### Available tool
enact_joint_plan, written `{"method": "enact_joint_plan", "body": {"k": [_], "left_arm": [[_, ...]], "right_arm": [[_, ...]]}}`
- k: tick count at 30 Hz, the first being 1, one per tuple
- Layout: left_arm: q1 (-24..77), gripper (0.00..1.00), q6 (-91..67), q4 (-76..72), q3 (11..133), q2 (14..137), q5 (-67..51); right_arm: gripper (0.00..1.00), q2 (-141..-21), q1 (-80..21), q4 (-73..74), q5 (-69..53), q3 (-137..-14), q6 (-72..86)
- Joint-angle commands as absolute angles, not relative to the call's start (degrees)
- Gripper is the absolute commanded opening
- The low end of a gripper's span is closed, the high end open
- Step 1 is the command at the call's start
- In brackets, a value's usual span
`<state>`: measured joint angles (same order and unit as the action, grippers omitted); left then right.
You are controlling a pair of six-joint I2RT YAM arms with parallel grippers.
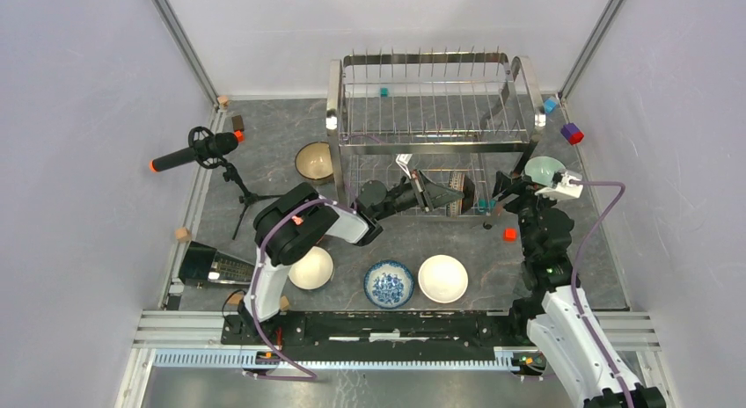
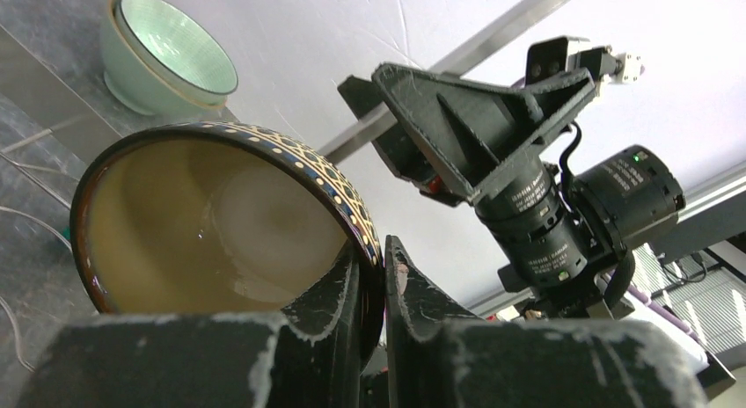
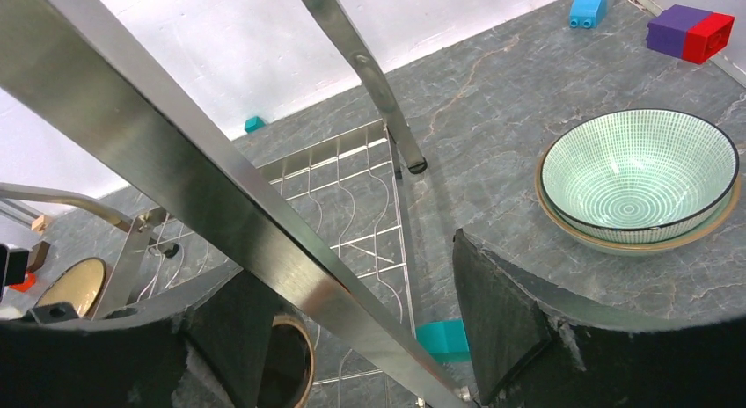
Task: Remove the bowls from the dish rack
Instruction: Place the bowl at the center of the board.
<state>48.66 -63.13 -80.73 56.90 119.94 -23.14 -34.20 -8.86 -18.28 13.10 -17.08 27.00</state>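
The chrome dish rack (image 1: 431, 118) stands at the back centre. My left gripper (image 1: 431, 195) reaches into its lower tier and is shut on the rim of a tan bowl with a dark patterned rim (image 2: 211, 223), held on edge between the fingers (image 2: 352, 285). My right gripper (image 1: 506, 197) is open at the rack's right end, its fingers (image 3: 501, 320) straddling a slanting rack bar (image 3: 220, 188). That bowl's foot ring (image 3: 286, 364) shows beyond the bar. A pale green bowl (image 1: 544, 169) sits on the table right of the rack, also in the right wrist view (image 3: 638, 175).
A tan bowl (image 1: 314, 160) sits left of the rack. Two white bowls (image 1: 310, 267) (image 1: 442, 278) and a blue-and-white bowl (image 1: 389, 283) line the near edge. A microphone on a tripod (image 1: 198, 150) stands at left. Small blocks lie about: red (image 1: 509, 235), blue (image 1: 550, 105), purple-red (image 1: 572, 133), teal (image 3: 444, 338).
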Motion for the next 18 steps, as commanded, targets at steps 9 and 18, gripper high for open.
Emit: {"method": "enact_joint_plan", "body": {"k": [9,18], "left_arm": [[49.66,0.02,-62.88,-85.18,56.69,112.43,-24.69],[50.19,0.02,-64.7,-77.9,62.96,114.21,-29.61]], "right_arm": [[0.77,-33.22,-8.62,-16.87,14.57,-19.96,26.32],[0.77,-32.19,-8.62,-23.54,16.14,-17.57,25.22]]}}
